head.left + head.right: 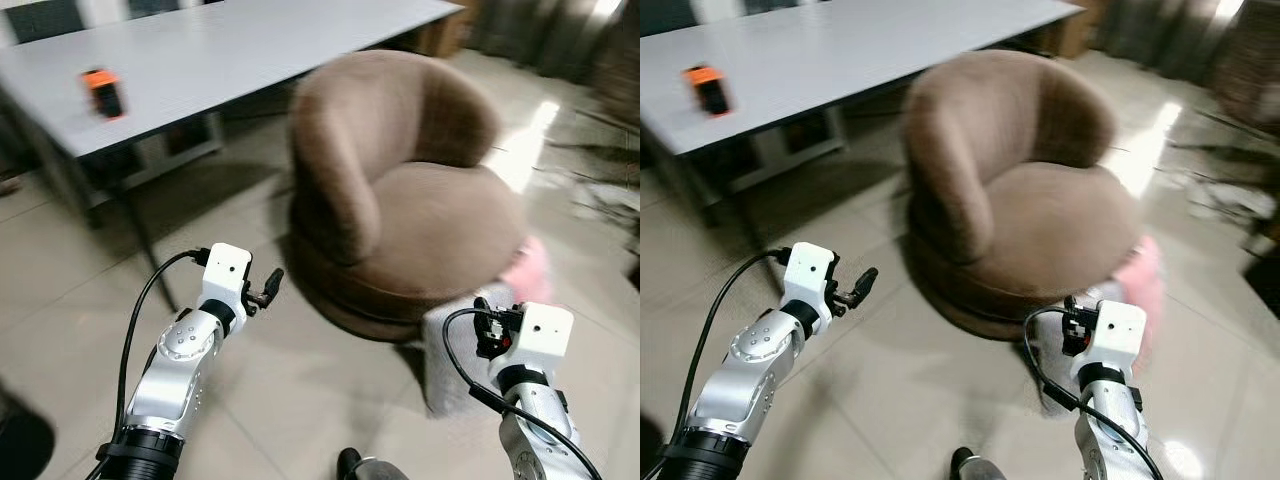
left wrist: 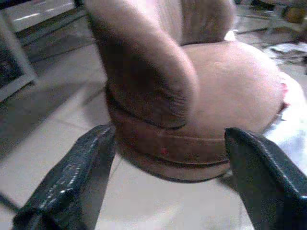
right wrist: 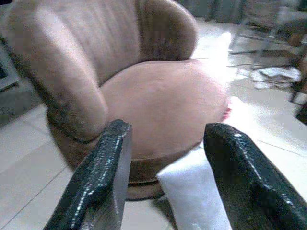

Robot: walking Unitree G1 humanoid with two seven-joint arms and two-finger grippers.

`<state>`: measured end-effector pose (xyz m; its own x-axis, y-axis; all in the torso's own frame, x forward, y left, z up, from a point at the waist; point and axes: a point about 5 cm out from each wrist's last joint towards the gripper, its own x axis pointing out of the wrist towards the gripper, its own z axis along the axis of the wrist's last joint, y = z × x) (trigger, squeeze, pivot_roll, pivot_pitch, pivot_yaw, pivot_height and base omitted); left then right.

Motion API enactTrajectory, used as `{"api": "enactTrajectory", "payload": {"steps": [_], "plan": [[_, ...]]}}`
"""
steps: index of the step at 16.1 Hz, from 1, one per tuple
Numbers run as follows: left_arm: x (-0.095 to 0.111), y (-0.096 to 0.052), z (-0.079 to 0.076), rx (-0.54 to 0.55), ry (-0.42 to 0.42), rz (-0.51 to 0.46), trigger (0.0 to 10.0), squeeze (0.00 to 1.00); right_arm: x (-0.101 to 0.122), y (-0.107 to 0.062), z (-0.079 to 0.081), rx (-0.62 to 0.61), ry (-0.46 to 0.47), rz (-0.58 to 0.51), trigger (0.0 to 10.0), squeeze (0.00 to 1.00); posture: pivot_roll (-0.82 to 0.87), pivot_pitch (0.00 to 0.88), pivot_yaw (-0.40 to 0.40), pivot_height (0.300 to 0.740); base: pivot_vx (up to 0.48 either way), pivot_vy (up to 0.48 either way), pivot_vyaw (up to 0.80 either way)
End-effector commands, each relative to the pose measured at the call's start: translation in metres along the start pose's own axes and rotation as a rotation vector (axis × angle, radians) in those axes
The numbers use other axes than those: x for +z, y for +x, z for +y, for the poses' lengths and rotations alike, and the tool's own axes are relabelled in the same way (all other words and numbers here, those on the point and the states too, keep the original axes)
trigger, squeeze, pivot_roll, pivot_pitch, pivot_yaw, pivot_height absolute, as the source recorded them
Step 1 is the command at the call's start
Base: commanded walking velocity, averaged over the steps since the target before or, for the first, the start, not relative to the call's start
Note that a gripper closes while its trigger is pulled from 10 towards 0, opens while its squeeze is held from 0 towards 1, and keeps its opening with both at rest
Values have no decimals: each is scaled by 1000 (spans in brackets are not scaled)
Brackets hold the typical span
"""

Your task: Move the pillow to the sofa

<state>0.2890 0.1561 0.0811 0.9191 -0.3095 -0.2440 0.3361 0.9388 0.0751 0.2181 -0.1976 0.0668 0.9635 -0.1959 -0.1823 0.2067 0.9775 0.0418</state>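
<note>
On floor beside brown sofa (image 1: 400, 200), touching its base: grey-white pillow (image 1: 450, 360) (pink patch behind, possibly part of it; blurred). Right gripper (image 3: 163, 177) wide apart, empty, aimed at pillow for pickup. Left gripper (image 2: 168, 182) wide, empty, facing sofa.

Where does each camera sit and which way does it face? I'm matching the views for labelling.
Left eye: on the head, looking forward and down at the brown sofa, grey table and both arms.
Right eye: same scene; left gripper raised.
Left wrist: along its open black fingers toward the sofa's base.
Right wrist: along its open fingers toward the sofa seat and white pillow.
All four share the sofa.
</note>
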Motion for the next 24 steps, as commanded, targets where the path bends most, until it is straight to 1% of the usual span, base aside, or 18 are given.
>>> {"api": "enactTrajectory", "payload": {"steps": [1, 4, 6, 7, 8, 9, 10, 11, 12, 13, 14, 16, 19, 20, 24], "plan": [[5, 0, 0, -11, 8, -20, 10000, 1000, 5, -2, -1, 7, 42, -11, 10000, 1000, 50, 22, -24, 740, 0, 0, -800], [7, -2, 0, -10, -15, -42, 10000, 1000, 10, 0, 3, 36, 35, -35, 10000, 1000, 59, 24, -45, 740, 0, 0, -800], [10, -5, 7, 7, 18, -61, 10000, 1000, 12, 3, 8, 91, 35, -36, 10000, 1000, 71, 30, -67, 740, 0, 0, -800], [11, -5, 8, 9, 20, -64, 10000, 1000, 12, 4, 9, 104, 34, -39, 10000, 1000, 71, 30, -67, 740, 0, 0, -800], [12, -7, 13, 22, 32, -70, 10000, 102, 13, 5, 12, 126, 32, -42, 10000, 1000, 78, 33, -76, 740, 0, 0, -800], [15, -8, 17, 38, 40, -83, 10000, 0, 14, 7, 14, 140, 27, -40, 10000, 1000, 85, 36, -84, 740, 0, 0, -800], [17, -9, 19, 56, 56, -95, 10000, 0, 15, 9, 15, 147, 28, -40, 10000, 1000, 93, 40, -92, 740, 0, 0, -800], [17, -10, 21, 84, 108, -112, 10000, 0, 15, 10, 16, 154, 31, -38, 10000, 929, 94, 40, -94, 740, 0, 0, -800], [17, -9, 21, 79, 117, -110, 10000, 0, 15, 11, 16, 153, 27, -37, 10000, 635, 95, 42, -92, 740, 0, 0, -800], [18, -7, 19, 66, 117, -111, 10000, 0, 14, 11, 16, 144, 19, -36, 10000, 275, 95, 44, -88, 740, 0, 0, -800], [22, -3, 16, 43, 119, -129, 10000, 0, 12, 10, 14, 117, 8, -41, 10000, 0, 95, 44, -84, 740, 0, 0, -800], [31, 5, 12, 1, 131, -155, 10000, 0, 8, 7, 11, 73, 4, -32, 10000, 0, 79, 43, -46, 740, 120, 0, -791], [36, 15, 7, -31, 128, -163, 10000, 0, 5, -1, 6, 26, -50, -44, 10000, 0, 62, 43, -17, 740, 289, 0, -135], [36, 18, 5, -50, 129, -163, 10000, 0, 4, -3, 4, 11, -55, -45, 10000, 0, 50, 42, 0, 740, 337, 0, 0], [36, 21, 2, -71, 120, -166, 10000, 0, 1, -7, 4, -9, -36, -41, 10000, 0, 44, 36, 10, 740, 338, 0, 0]]}}
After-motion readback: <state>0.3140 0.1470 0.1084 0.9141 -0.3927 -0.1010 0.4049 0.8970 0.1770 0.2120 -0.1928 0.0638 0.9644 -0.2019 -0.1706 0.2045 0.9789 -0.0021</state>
